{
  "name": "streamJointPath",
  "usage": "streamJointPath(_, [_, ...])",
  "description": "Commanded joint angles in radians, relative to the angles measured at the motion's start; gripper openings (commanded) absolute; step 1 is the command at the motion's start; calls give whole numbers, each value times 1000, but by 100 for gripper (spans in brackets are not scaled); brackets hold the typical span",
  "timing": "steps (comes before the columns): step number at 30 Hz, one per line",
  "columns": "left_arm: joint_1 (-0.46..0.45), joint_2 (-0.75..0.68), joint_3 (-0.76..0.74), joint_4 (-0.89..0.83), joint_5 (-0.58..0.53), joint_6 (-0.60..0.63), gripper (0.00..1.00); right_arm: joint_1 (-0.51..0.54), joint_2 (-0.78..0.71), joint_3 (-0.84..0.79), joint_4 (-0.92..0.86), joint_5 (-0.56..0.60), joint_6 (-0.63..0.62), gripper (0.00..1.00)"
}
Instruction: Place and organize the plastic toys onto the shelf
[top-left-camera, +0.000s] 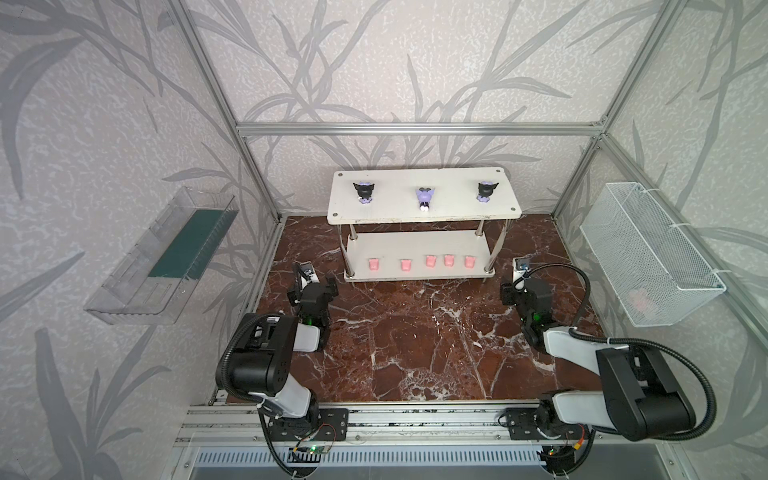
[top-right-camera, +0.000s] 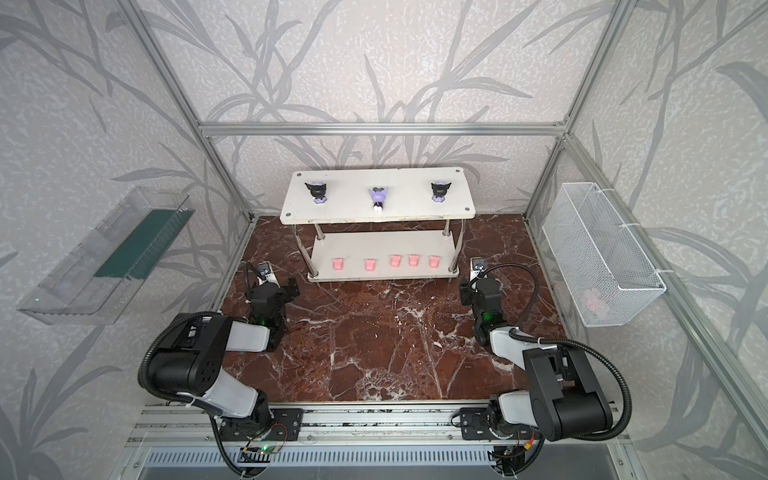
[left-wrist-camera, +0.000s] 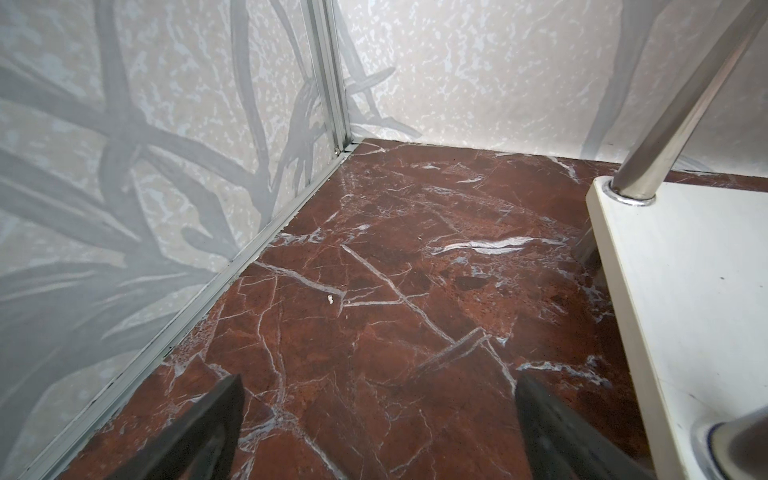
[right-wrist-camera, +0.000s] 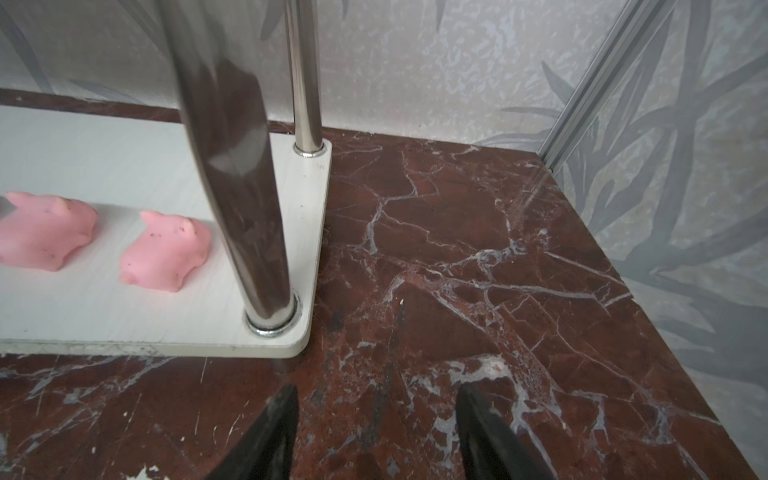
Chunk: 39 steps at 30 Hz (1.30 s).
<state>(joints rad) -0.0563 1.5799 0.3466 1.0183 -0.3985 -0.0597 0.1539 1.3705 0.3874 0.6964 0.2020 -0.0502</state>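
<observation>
The white two-tier shelf (top-left-camera: 424, 208) stands at the back of the marble floor in both top views. Its top board carries a black figurine (top-left-camera: 363, 192), a lilac one (top-left-camera: 424, 198) and another black one (top-left-camera: 484, 191). Several pink piglets (top-left-camera: 373, 264) stand in a row on the lower board; the right wrist view shows two piglets (right-wrist-camera: 166, 253) beside a chrome leg (right-wrist-camera: 249, 208). My left gripper (left-wrist-camera: 379, 376) is wide open over bare floor, left of the shelf's corner (left-wrist-camera: 685, 291). My right gripper (right-wrist-camera: 376, 386) is open and empty, just off the shelf's front right corner (right-wrist-camera: 291, 340).
A clear plastic bin (top-left-camera: 162, 257) with a green strip hangs on the left wall. On the right wall hangs a white wire basket (top-left-camera: 652, 253) with something pink (top-left-camera: 640, 299) inside. Aluminium frame posts (top-left-camera: 257, 183) stand at the back corners.
</observation>
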Motion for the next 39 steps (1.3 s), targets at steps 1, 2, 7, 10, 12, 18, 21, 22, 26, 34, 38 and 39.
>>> streamJointPath(1, [5,6,12,3,1,20,99,-6,68,0,146,13,-16,62])
streamJointPath(2, [6,5,11,0,1,18,99,-7,108,-7,189,15,-19,63])
streamJointPath(7, [5,3,9,4,2,20,99,-7,220,-35,333,73,6,66])
streamJointPath(10, [5,3,9,4,1,20,99,-8,214,-31,314,74,13,72])
streamJointPath(12, [4,3,8,4,2,19,99,-7,223,-35,339,73,4,88])
streamJointPath(18, [4,4,10,3,2,20,99,-8,223,-32,333,73,5,99])
streamJointPath(21, [5,5,9,4,2,20,99,-8,223,-32,333,73,5,99])
streamJointPath(22, [4,4,9,4,3,20,99,-7,225,-33,336,73,4,99])
streamJointPath(26, [5,5,10,3,1,20,99,-8,223,-33,336,73,4,99])
streamJointPath(34, [6,5,13,-1,2,18,99,-8,224,-33,336,72,4,99])
streamJointPath(38, [15,2,18,-18,16,9,99,-8,224,-33,336,73,3,99])
streamJointPath(39, [16,3,18,-17,15,10,99,-8,224,-33,336,73,4,99])
